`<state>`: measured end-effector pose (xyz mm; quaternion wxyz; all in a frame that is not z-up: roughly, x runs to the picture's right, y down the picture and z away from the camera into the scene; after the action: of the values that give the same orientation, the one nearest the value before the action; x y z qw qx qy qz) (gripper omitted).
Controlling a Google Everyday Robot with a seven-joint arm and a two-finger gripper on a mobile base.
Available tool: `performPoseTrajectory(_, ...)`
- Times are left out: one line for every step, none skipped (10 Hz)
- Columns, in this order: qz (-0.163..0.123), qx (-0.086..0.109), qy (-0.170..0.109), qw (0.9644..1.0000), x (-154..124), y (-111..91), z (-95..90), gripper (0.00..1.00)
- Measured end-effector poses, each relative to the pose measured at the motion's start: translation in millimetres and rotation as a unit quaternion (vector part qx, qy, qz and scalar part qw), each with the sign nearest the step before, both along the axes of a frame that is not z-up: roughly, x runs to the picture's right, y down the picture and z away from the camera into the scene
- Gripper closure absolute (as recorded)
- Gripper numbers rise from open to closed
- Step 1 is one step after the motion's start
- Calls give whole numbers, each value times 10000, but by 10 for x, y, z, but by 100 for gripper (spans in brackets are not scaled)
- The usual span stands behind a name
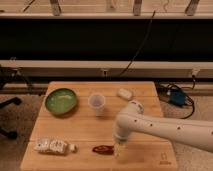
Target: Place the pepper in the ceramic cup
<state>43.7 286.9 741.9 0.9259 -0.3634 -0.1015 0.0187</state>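
The dark red pepper (102,149) lies on the wooden table (80,127) near its front edge. The pale ceramic cup (97,104) stands upright at the table's middle, behind the pepper. My white arm reaches in from the right and bends down. The gripper (119,149) hangs just right of the pepper, close to the table surface, beside the pepper's right end.
A wide green bowl (61,100) sits at the back left. A bottle with a patterned label (51,145) and a white cap lies at the front left. A pale rounded object (124,93) lies at the back right. Cables and a blue box (176,96) are beyond the right edge.
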Motion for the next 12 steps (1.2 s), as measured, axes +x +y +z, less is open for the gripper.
performPoseTrajectory(-18,60,-62,10000,-41,24,-19,20)
performPoseTrajectory(-43,90,-99,9999,-65,58,-33,20)
performPoseTrajectory(-100,135,-124,9998,-80,94,-35,20)
performPoseTrajectory(-201,174,-156,9995,-107,153,-33,20)
performPoseTrajectory(-286,193,-165,9993,-127,205,-32,20)
performPoseTrajectory(-344,203,-159,9991,-129,247,-27,20)
performPoseTrajectory(-405,205,-150,9989,-136,294,-24,20)
performPoseTrajectory(-441,207,-155,9987,-149,312,-20,20)
performPoseTrajectory(-469,200,-156,9986,-158,335,-16,20)
performPoseTrajectory(-491,190,-156,9985,-164,356,-9,20)
performPoseTrajectory(-520,174,-155,9984,-172,383,1,21)
performPoseTrajectory(-539,167,-149,9983,-170,397,9,24)
